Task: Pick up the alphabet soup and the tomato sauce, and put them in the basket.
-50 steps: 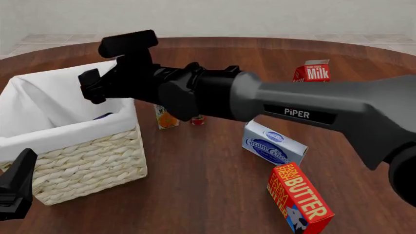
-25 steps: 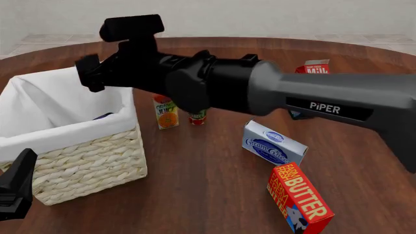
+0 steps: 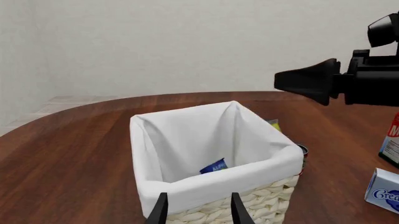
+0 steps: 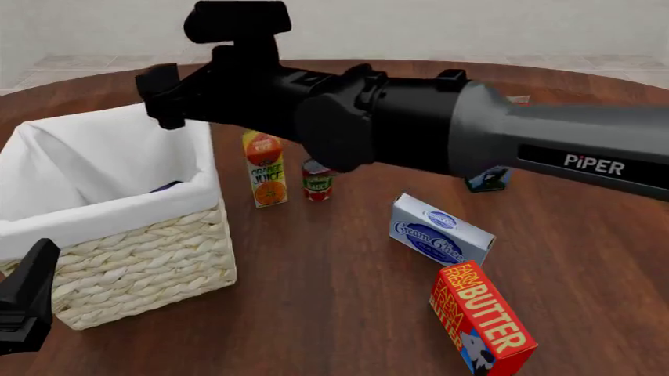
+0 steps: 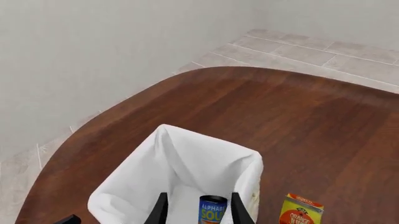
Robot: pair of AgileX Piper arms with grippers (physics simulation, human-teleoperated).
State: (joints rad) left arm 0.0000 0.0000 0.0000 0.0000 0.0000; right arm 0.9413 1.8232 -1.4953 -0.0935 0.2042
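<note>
Raised and pulled back since earlier, the right gripper is spread open and empty — alphabet soup is left in the basket. Tomato sauce is still beside the juice carton — a tight grab could topple the carton.

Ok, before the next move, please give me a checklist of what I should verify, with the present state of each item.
1. Alphabet soup lies inside the basket: ok.
2. Right end effector open and empty, above the basket: ok.
3. Left end effector open and empty: ok.
4. Tomato sauce upright on the table: ok.
5. Tomato sauce in the basket: not ok.
6. Enough finger room between tomato sauce and orange juice carton: cannot tell.
</note>
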